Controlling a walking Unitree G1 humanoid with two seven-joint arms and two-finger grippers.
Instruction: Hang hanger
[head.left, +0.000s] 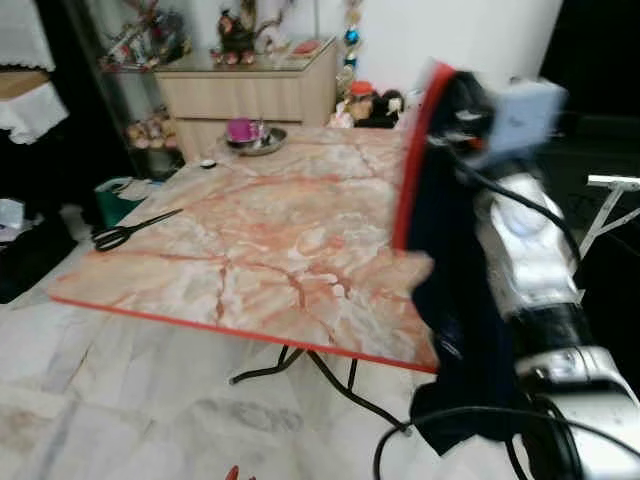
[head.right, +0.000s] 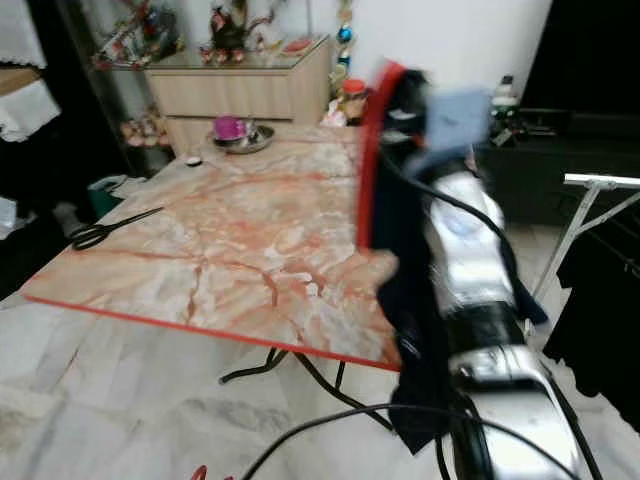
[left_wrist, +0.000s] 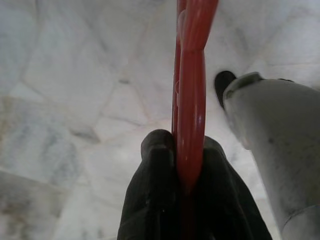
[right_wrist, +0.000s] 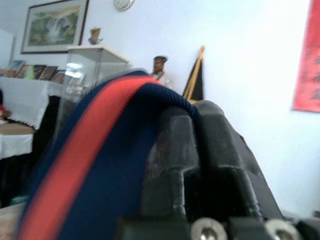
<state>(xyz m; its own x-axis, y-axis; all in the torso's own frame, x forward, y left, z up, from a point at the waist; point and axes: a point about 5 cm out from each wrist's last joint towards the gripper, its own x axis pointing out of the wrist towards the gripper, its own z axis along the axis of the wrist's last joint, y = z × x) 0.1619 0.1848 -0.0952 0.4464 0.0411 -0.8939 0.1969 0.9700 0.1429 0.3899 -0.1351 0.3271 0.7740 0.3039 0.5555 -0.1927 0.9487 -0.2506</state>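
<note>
- Left hand (left_wrist: 187, 185): its two black fingers (left_wrist: 152, 190) are clenched on a red hanger (left_wrist: 192, 95). The hanger runs straight out between them, over the pale marble floor (left_wrist: 65, 100), so it can be carried low at the robot's side. A silver limb of the robot (left_wrist: 277, 150) stands just beside it.
- Right hand (right_wrist: 200, 150): raised high, with a navy garment (head.left: 455, 300) draped over its black fingers (right_wrist: 215, 145). A red band (right_wrist: 75, 165) runs along the cloth. Whether the fingers pinch the cloth or merely bear it cannot be told; the drape hides the gap.
- Garment: it hangs from the raised hand down along the silver right arm (head.left: 535, 280), clear of the floor. Lifting it high probably keeps the cloth from dragging and leaves it free for the hanger.
- Worktop (head.left: 270, 240): a marbled pink slab with a red edge, just left of the hanging cloth. It carries black scissors (head.left: 130, 230) near its left side and a metal bowl (head.left: 255, 140) at its far end.
- Rail (head.right: 600, 182): a white bar on splayed legs, to the robot's right and well apart from both hands. It is the likely hanging place.
- Task state, as judged: hanger and garment are held in separate hands; neither is hung yet.
</note>
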